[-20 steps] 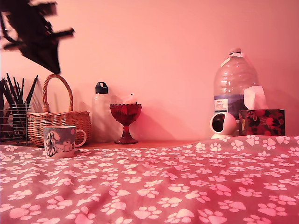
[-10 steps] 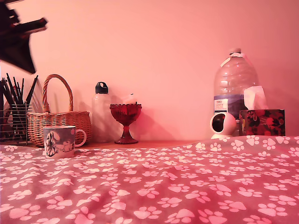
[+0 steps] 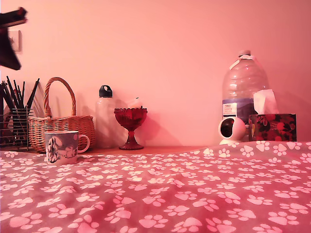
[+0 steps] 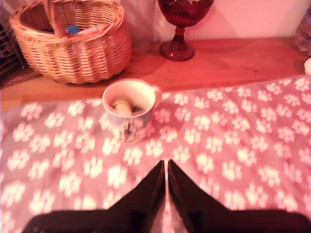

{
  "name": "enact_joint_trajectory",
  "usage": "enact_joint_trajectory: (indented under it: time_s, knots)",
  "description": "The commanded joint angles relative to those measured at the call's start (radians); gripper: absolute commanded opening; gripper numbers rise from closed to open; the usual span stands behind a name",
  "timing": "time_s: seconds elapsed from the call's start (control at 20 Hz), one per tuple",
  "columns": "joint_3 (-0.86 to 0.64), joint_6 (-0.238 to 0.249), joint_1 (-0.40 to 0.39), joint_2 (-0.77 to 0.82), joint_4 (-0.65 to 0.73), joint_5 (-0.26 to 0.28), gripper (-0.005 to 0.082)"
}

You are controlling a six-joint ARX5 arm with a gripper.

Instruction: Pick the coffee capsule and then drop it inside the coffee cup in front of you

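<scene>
Paw-print cloth [image 4: 252, 145] over wooden table | coffee capsule [image 4: 121, 106] lies inside coffee cup [image 4: 129, 110] | gripper [image 4: 166, 167] fingers pressed together, empty, above cloth | capsule likely light, thin-walled; pinch across tapered sides.

Pink paw-print cloth [image 3: 194, 194], tan wicker basket [image 4: 77, 48], dark red goblet [image 3: 130, 127].

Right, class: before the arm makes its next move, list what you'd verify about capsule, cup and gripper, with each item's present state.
1. Coffee capsule inside the coffee cup: ok, a pale pod lies in it.
2. Cup upright on the paw-print cloth: ok.
3. Gripper empty: ok, nothing between the closed fingers.
4. Gripper clear of the cup: ok, apart.
5. Wicker basket and red goblet undisturbed: ok, both upright.
</scene>
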Motion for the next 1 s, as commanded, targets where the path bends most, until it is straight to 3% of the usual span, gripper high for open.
enact_joint_trajectory:
  time_s: [0.0, 0.2, 0.5, 0.95]
  knots:
    - [-0.057, -0.003, 0.013, -0.035, 0.021, 0.017, 0.0001]
    - [-0.149, -0.012, 0.035, -0.141, 0.047, 0.018, 0.0001]
    - [-0.274, -0.084, 0.035, -0.299, 0.147, 0.014, 0.0001]
    - [-0.52, -0.08, 0.035, -0.528, 0.273, 0.002, -0.0001]
